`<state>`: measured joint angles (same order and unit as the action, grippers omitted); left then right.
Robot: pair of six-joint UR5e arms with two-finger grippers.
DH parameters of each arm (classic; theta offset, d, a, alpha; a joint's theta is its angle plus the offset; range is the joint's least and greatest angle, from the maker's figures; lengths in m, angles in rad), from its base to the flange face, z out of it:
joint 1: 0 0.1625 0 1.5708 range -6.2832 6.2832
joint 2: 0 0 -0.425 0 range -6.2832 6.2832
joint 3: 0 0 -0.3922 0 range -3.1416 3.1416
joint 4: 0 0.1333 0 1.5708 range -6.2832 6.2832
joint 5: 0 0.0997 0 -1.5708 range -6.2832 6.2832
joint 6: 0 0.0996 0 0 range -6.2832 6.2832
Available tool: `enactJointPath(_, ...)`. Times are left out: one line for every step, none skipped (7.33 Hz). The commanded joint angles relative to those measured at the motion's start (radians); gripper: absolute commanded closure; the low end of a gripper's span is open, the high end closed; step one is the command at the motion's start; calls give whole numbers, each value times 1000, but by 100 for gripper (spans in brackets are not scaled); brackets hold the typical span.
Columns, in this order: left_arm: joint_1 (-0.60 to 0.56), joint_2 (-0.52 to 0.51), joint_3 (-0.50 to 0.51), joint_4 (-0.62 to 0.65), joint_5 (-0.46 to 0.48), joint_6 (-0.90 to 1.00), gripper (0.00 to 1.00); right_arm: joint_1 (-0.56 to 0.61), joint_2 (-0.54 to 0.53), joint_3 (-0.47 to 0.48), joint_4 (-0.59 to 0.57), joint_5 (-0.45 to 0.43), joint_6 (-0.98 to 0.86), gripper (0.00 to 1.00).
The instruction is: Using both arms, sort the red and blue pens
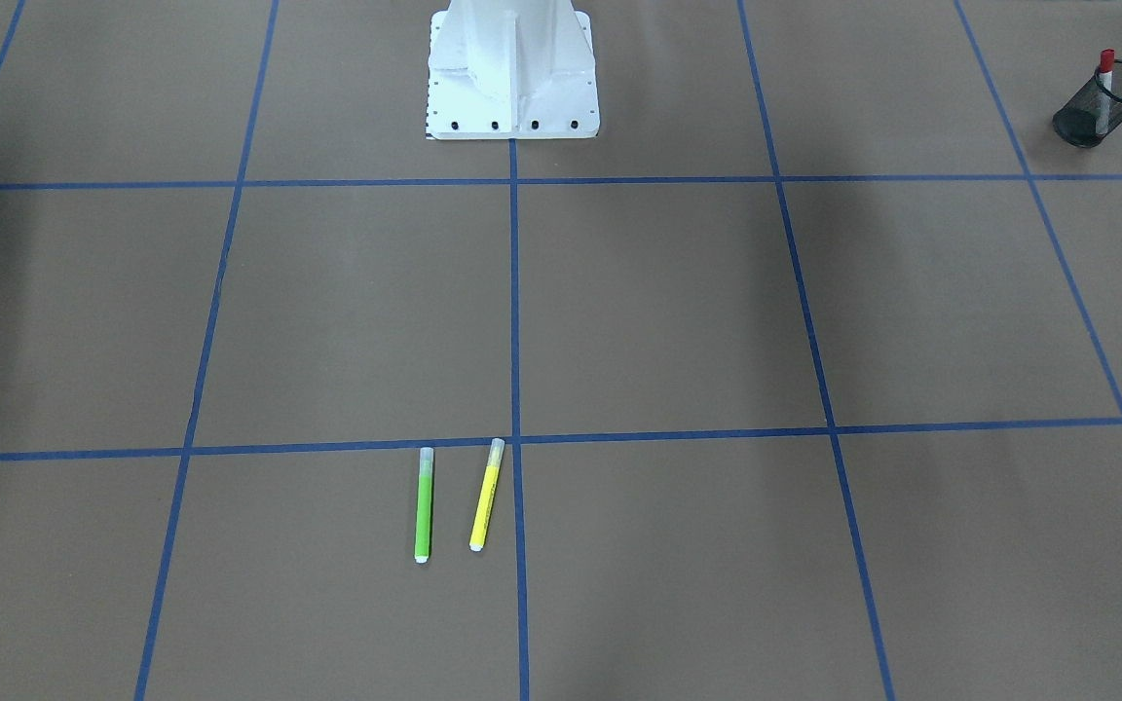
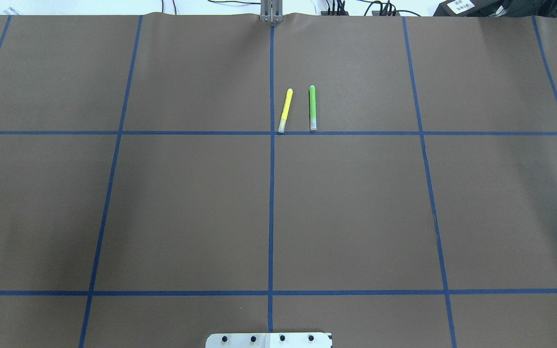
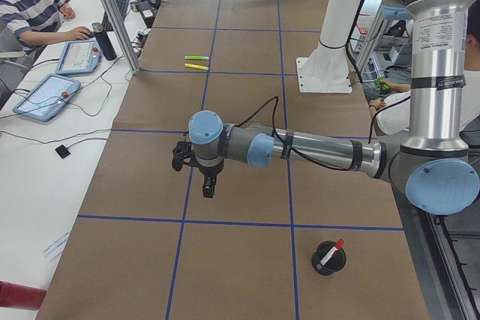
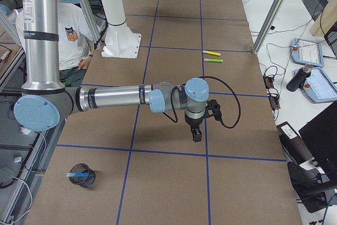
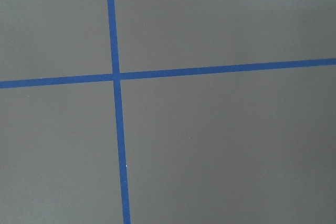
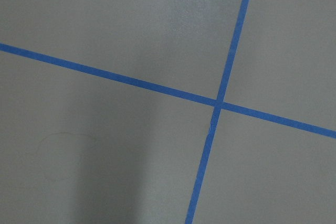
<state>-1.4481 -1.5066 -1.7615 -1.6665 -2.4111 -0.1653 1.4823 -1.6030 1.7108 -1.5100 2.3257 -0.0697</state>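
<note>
The red pen (image 1: 1104, 86) stands upright in a black mesh cup (image 1: 1103, 109) at the table's end on my left; the exterior left view shows the same red pen (image 3: 330, 253) in the cup (image 3: 328, 258). At the opposite end, the blue pen (image 4: 78, 174) lies in another mesh cup (image 4: 82, 176). My left gripper (image 3: 207, 182) hangs above bare table, away from its cup; I cannot tell if it is open or shut. My right gripper (image 4: 196, 133) also hangs over bare table, and its state is unclear too. Both wrist views show only table and blue tape.
A green marker (image 2: 313, 107) and a yellow marker (image 2: 285, 110) lie side by side at the far middle of the table. The white pedestal (image 1: 512, 78) stands at the robot's side. A person (image 3: 34, 5) sits at a side desk with tablets.
</note>
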Motion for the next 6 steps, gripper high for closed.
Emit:
enactJointPath(0,0,-7,-3,7,1,0,0,-2,0,-1,3,1,0)
enactJointPath(0,0,-7,-3,12,1,0,0,-2,0,-1,3,1,0)
enactJointPath(0,0,-7,-3,12,1,0,0,-2,0,-1,3,1,0)
enactJointPath(-2,0,-7,-3,12,3,0,0,-3,0,1,3,-1,0)
enactJointPath(-2,0,-9,-3,12,3,0,0,-6,0,2,4,-1,0)
enactJointPath(-2,0,-9,-3,12,1,0,0,-9,0,4,4,1,0)
